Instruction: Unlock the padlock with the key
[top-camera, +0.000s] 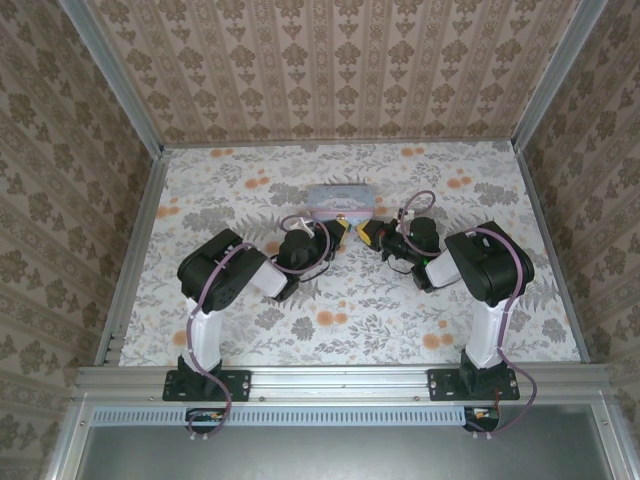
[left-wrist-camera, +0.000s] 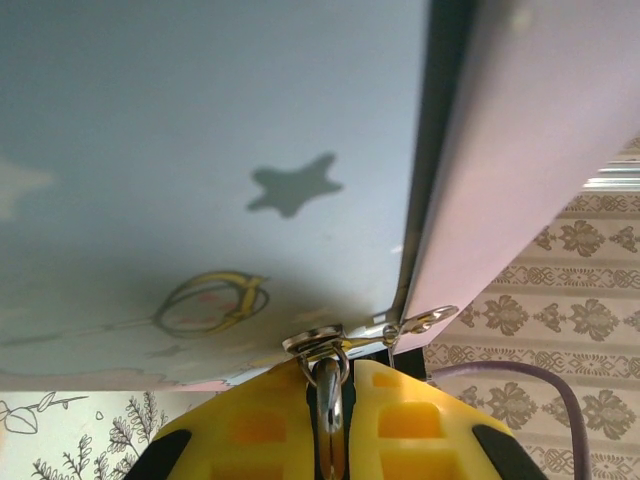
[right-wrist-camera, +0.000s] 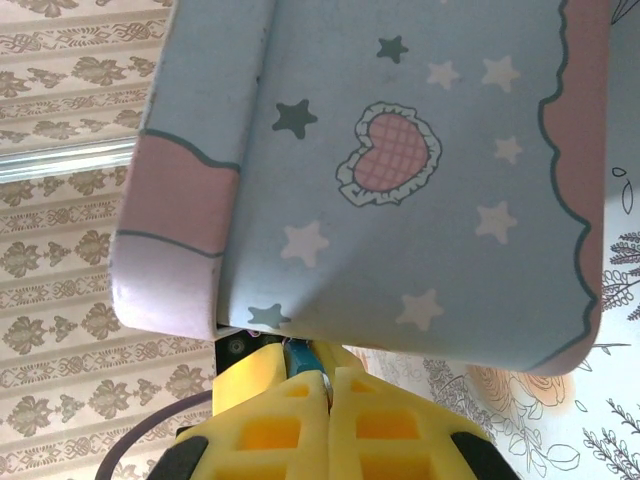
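The top external camera sits above and behind the arm bases, facing down and forward over the whole desk, where the tin looks small near the middle. The left wrist camera looks along the left fingers, very close to the tin's blue face. The right wrist camera looks along the right fingers, equally close to the tin, which all three views share.

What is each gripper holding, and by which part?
The left gripper pinches the padlock by its body. The right gripper clamps the key by its head; the padlock's blue corner pokes out.
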